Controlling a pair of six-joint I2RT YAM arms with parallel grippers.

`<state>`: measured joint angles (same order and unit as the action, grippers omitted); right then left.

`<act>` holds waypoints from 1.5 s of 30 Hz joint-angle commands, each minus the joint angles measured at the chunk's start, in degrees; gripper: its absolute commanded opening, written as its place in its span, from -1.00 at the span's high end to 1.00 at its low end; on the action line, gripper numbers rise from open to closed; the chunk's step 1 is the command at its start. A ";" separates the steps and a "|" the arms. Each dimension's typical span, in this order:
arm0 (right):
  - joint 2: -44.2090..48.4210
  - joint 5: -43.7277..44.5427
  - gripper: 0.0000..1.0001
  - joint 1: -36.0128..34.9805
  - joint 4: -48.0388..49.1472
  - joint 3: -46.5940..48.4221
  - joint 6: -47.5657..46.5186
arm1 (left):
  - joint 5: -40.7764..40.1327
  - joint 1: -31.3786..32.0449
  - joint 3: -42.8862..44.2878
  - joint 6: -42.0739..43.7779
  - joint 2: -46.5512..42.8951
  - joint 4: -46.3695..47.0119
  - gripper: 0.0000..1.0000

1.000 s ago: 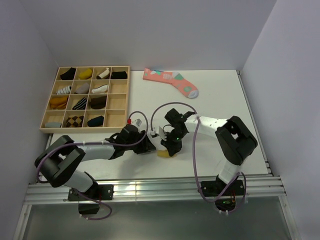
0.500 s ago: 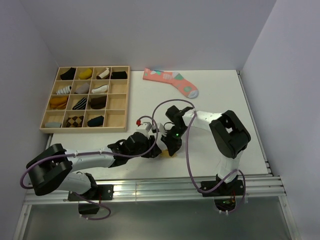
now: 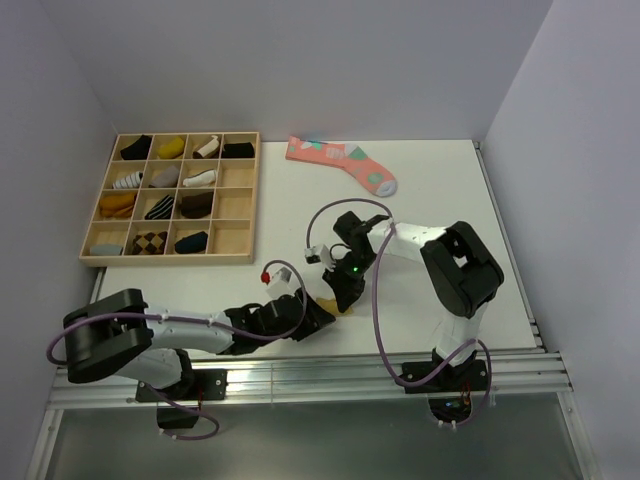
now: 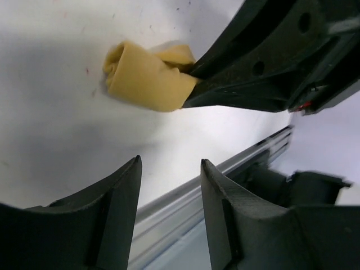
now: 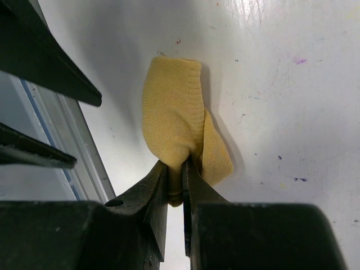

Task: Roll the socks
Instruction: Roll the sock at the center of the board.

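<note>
Between the right fingers [image 5: 151, 194], the mustard sock [image 5: 169, 124] bunches, folded.

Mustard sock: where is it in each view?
Top external: mustard sock, low centre, a sliver beside the right end effector.
Left wrist: upper left of centre, bunched on the table.
Right wrist: centre.
Shared landmark: right end effector, shut on the sock.

bunched mustard-tan sock [image 5: 171, 126], loosely rolled, pinched in the right hand [image 5: 175, 164]
</note>
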<state>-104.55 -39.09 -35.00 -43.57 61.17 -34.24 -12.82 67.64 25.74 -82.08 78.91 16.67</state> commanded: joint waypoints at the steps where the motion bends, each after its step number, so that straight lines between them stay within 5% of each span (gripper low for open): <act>1: -3.38 10.61 0.91 -0.24 2.00 -3.95 -0.48 | -9.49 3.02 -1.04 -17.55 1.15 3.99 -0.04; 14: -5.57 6.58 0.93 3.18 -4.59 -1.23 -4.78 | -21.71 7.16 -1.22 -37.35 14.68 13.82 -0.11; 22: -9.26 1.22 0.93 4.85 -13.98 2.72 -10.84 | -22.34 7.16 0.89 -42.89 18.73 9.35 -0.07; 38: -14.62 -1.69 0.93 7.14 -18.48 6.68 -12.69 | -17.86 7.25 5.73 -40.70 24.79 8.55 0.16; 45: -14.45 -1.87 0.92 7.23 -18.30 6.77 -12.52 | -14.52 7.25 7.75 -40.61 26.82 5.93 0.44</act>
<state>-117.16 -45.74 -27.24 -65.58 67.94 -45.01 -31.09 74.87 32.69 -115.37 102.43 31.73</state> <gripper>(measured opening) 0.165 0.302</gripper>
